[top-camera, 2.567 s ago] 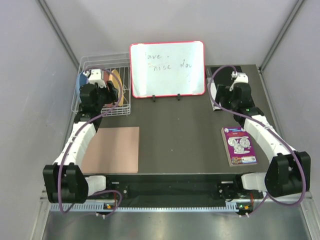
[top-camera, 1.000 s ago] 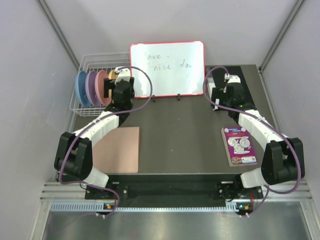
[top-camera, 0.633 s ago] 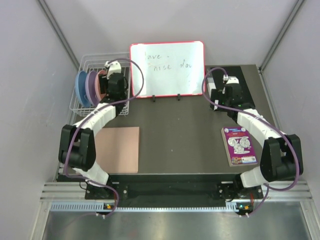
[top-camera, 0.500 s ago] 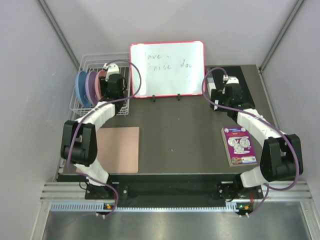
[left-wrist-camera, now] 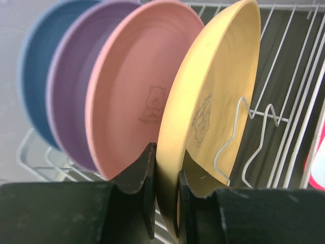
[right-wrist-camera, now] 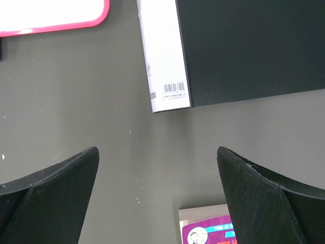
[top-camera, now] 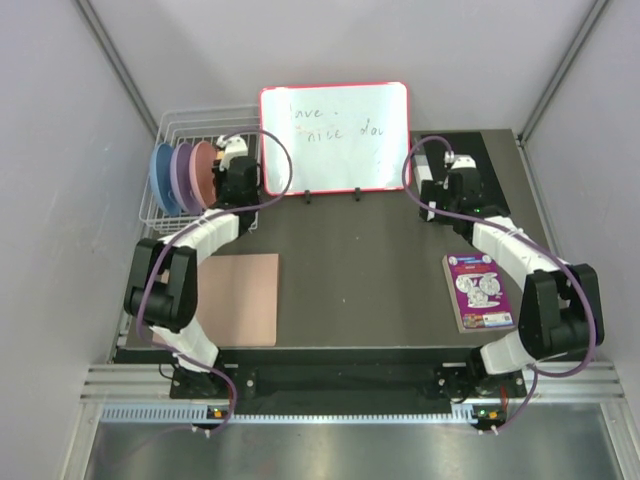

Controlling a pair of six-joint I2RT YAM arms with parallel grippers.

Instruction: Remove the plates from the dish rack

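The dish rack (top-camera: 200, 113) stood at the far left corner of the surface (top-camera: 350, 250), just beside the whiteboard (top-camera: 335, 135). All four plates stood on edge in it, in one row: blue plate (left-wrist-camera: 35, 76), purple plate (left-wrist-camera: 76, 101), pink plate (left-wrist-camera: 137, 91), yellow plate (left-wrist-camera: 213, 101). The yellow plate was the end one, on the whiteboard side.

The left end effector (left-wrist-camera: 165, 178) was at the rack with one finger on each face of the yellow plate's rim, and appeared closed on it. The plate's flat plane ran between the fingers, and a wire tine stood against its open face. Judged from this, removal calls for a lift along that plane, clear of the tine and of the pink plate close behind.

The right end effector (right-wrist-camera: 157, 168) hung wide open and empty over the surface, well apart from the rack. The left arm was the nearer one.
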